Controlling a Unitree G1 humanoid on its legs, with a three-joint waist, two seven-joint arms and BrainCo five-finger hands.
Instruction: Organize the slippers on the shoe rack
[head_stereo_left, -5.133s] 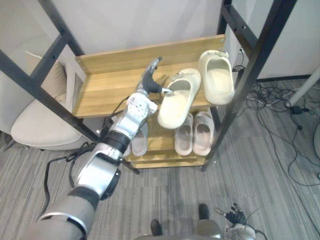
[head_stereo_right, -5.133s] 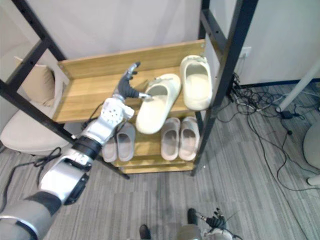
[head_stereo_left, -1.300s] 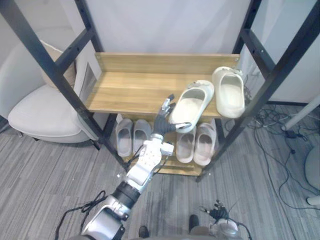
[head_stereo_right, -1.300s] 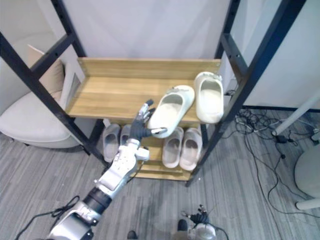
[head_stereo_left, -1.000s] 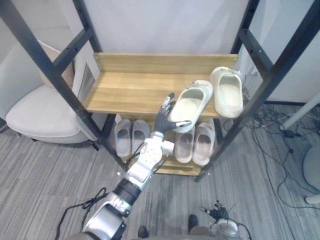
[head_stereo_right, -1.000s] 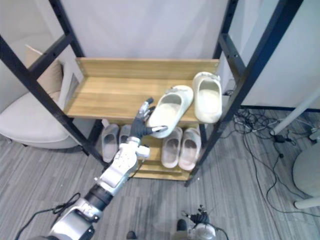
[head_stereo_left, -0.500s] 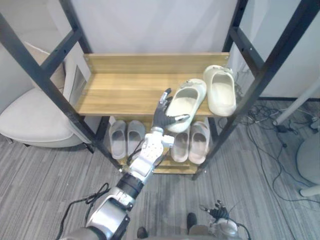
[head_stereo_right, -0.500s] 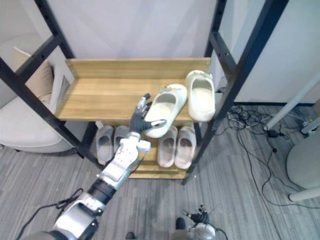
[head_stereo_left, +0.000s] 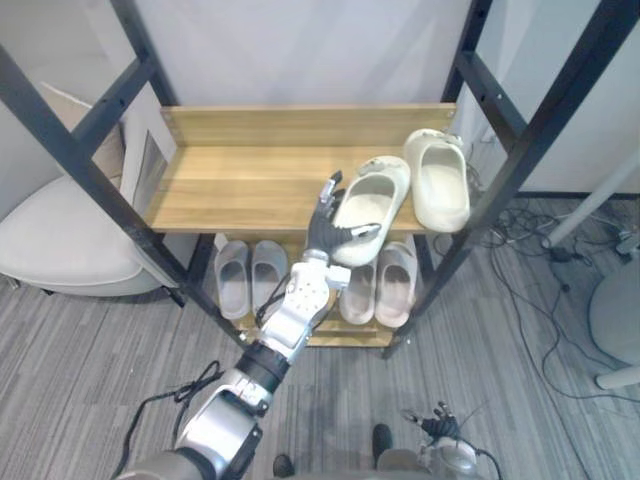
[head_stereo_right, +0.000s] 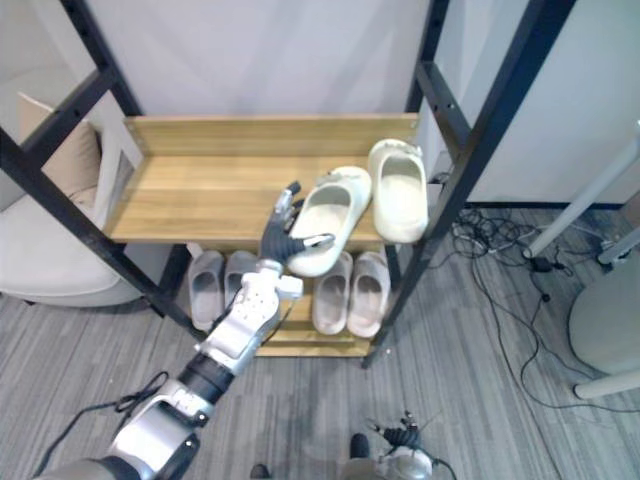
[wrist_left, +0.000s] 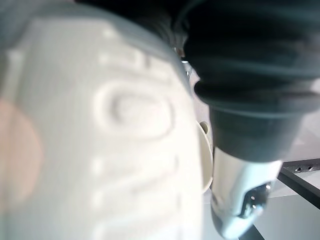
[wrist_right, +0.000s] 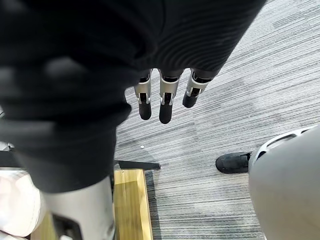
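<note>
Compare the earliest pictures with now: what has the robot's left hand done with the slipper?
The left hand has slid down the angled cream slipper from its side to its heel, thumb now across it. The slipper stays angled, heel over the upper shelf edge; the other cream slipper and lower pairs are unmoved. The view shift is camera motion.

I see one cream foam slipper (head_stereo_left: 368, 208) lying skewed on the top shelf of the wooden shoe rack (head_stereo_left: 240, 185), its near end past the front edge, pinched by the left robot hand (head_stereo_left: 322, 228). Its mate (head_stereo_left: 437, 180) lies straight just beside it. A grey pair (head_stereo_left: 250, 275) and a pinkish pair (head_stereo_left: 380, 285) sit below.
</note>
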